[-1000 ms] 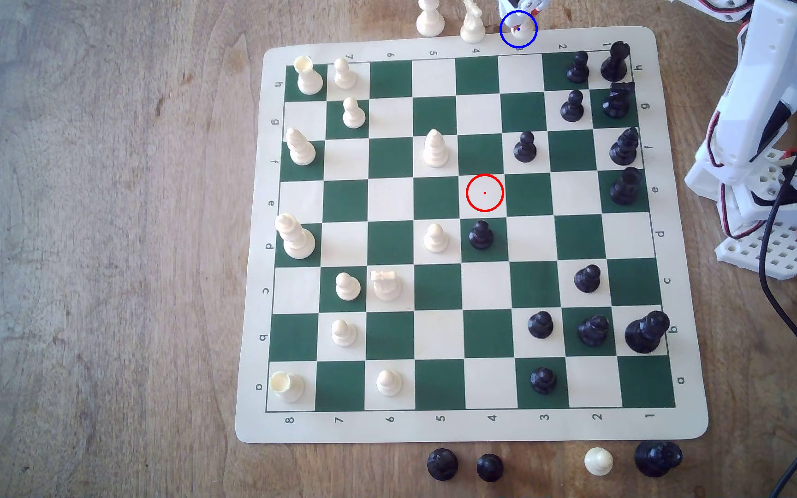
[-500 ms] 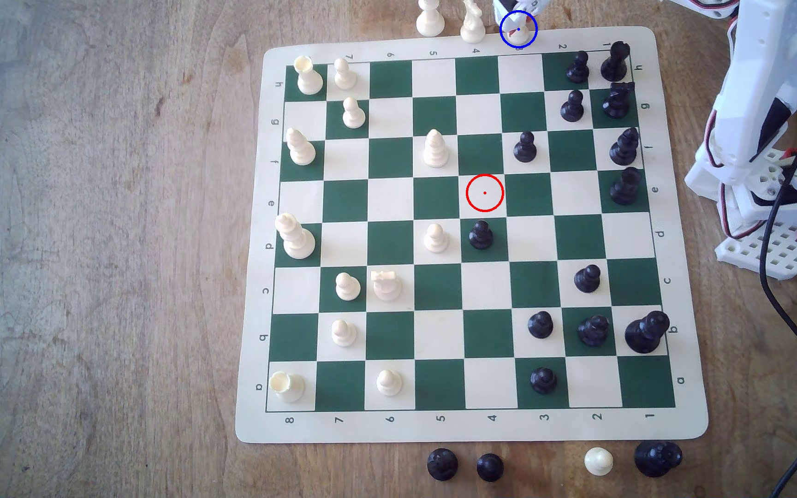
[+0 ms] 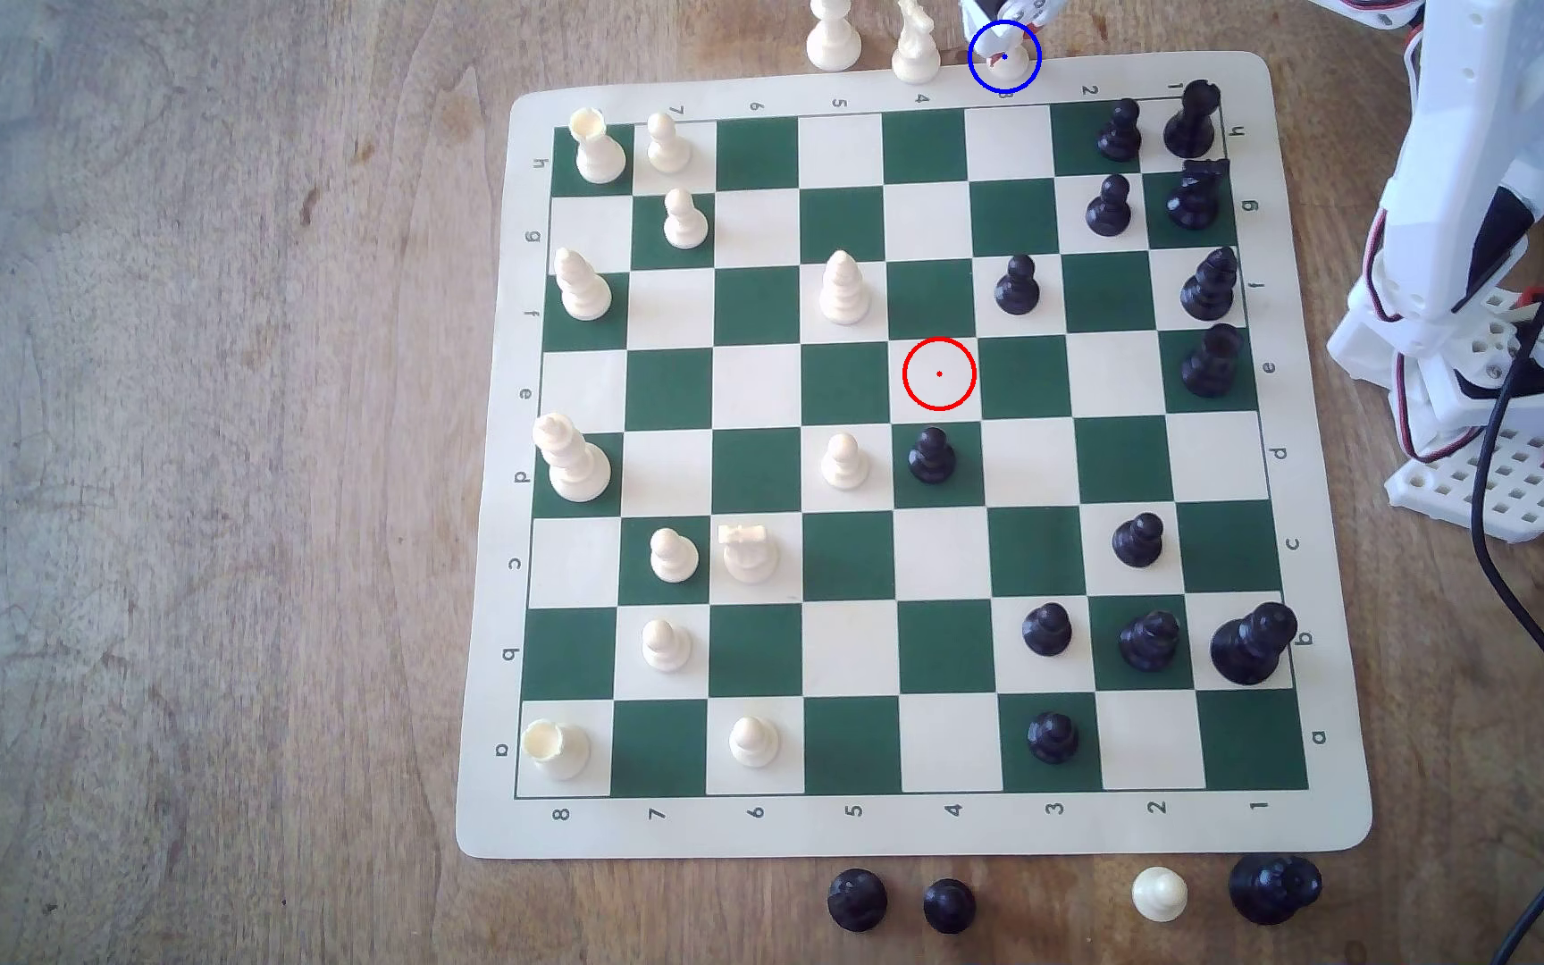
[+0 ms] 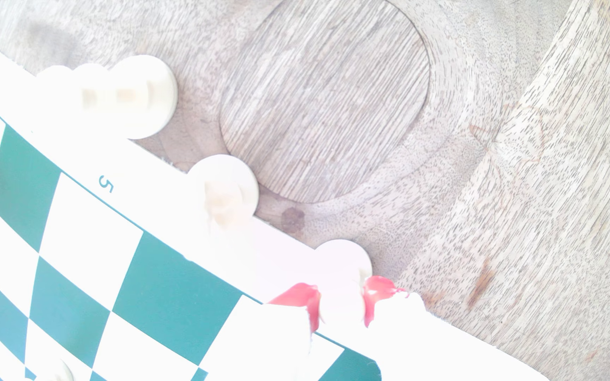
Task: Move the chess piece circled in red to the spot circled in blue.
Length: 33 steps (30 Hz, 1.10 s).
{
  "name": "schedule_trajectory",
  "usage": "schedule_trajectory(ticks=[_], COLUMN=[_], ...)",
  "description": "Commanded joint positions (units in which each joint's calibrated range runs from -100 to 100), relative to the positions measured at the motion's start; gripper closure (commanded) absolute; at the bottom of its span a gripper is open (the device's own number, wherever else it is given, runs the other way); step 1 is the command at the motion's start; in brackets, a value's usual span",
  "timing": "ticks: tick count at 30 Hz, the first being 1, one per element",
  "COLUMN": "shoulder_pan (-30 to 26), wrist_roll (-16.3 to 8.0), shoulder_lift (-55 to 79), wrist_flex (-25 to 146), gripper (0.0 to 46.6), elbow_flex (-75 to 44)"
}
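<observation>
Gripping the neck of the cream pawn [image 4: 342,289], the gripper [image 4: 341,306] has its red-tipped fingers [image 4: 305,296] closed on either side of it. The pawn stands inside the blue ring [image 3: 1004,57], on bare wood just beyond the chess mat [image 3: 912,826]. Judged light, rigid, smooth plastic, liable to topple; the narrow neck below the ball head is the soundest hold

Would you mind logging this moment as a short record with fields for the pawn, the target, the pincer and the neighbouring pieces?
pawn: cream pawn between the red-tipped fingers, base at the mat's edge
target: blue ring, drawn over the pawn, beyond the mat's far border
red ring: on a bare light square
pincer: closed on the pawn's neck
neighbours: two cream pieces beside it, off the mat
stage: pawn at target, not yet released
</observation>
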Motion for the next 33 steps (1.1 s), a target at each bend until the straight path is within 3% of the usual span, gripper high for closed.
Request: schedule_trajectory(ticks=[1, 25, 27, 28, 33], shoulder_pan=[-0.17, -0.72, -0.64, -0.57, -0.49], wrist_roll=[0.29, 0.05, 0.05, 0.00, 0.15], shoulder_lift=[-1.00, -1.17, -1.34, -1.34, -1.42], wrist_flex=[-0.51, -0.92, -1.00, -1.08, -0.84], gripper=[46.3, 45.9, 42.8, 37.3, 34.4], elbow_flex=[-5.00, -5.19, -5.19, -5.19, -5.19])
